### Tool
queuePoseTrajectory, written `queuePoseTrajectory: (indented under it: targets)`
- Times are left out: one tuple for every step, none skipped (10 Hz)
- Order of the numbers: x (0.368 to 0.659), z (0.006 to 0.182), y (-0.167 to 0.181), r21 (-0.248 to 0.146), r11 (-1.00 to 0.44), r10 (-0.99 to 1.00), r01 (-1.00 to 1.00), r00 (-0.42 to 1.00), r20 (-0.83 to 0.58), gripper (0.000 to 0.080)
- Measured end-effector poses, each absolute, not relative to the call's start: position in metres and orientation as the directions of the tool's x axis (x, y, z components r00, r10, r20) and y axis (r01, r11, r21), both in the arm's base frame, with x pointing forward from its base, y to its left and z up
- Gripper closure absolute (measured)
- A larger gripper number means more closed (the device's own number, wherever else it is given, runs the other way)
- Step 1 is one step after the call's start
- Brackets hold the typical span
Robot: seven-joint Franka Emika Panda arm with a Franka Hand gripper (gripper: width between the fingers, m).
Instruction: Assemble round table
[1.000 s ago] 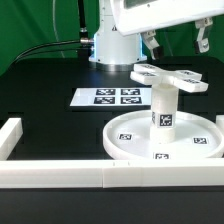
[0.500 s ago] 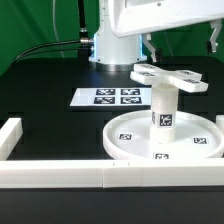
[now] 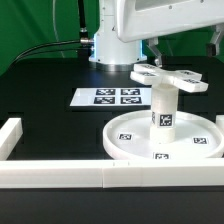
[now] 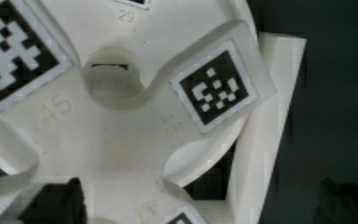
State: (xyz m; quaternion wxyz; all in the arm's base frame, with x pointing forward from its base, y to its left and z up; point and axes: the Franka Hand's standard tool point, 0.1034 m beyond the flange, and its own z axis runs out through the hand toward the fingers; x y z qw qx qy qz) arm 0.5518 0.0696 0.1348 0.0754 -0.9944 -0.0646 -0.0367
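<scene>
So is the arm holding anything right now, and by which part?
Nothing, it seems: the end effector hangs open just above the cross-shaped piece, fingers spread, gripping nothing.

One disc (image 3: 113, 149), one cylinder (image 3: 164, 104), one cross (image 3: 167, 77)

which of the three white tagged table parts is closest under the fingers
The flat cross-shaped piece: it is the topmost part, sitting on the upright cylinder, while the rimmed disc lies lowest, on the table.
</scene>
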Motion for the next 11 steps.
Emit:
queuePoseTrajectory:
  targets:
    - [0.552, 0.135, 0.069, -0.137, -0.967, 0.204, 0.216, 0.974, 0.094, 0.0151]
    - [0.552, 0.134, 0.068, -0.11, -0.935, 0.326, 0.336, 0.94, 0.104, 0.0151]
    - [0.552, 0.132, 0.066, -0.086, -0.879, 0.458, 0.469, 0.881, 0.116, 0.0151]
    - [0.551, 0.13, 0.064, -0.071, -0.822, 0.555, 0.565, 0.823, 0.12, 0.0151]
    - [0.551, 0.127, 0.062, -0.06, -0.759, 0.639, 0.648, 0.76, 0.119, 0.0151]
    - [0.552, 0.125, 0.061, -0.046, -0.706, 0.7, 0.707, 0.706, 0.108, 0.0151]
    - [0.553, 0.125, 0.06, -0.036, -0.664, 0.741, 0.747, 0.663, 0.105, 0.0151]
    - [0.552, 0.124, 0.059, -0.031, -0.633, 0.768, 0.774, 0.632, 0.105, 0.0151]
    - [0.552, 0.124, 0.057, -0.02, -0.57, 0.816, 0.821, 0.569, 0.102, 0.0151]
    - [0.552, 0.124, 0.056, -0.015, -0.527, 0.844, 0.85, 0.526, 0.103, 0.0151]
    - [0.552, 0.124, 0.055, -0.011, -0.499, 0.862, 0.867, 0.497, 0.102, 0.0151]
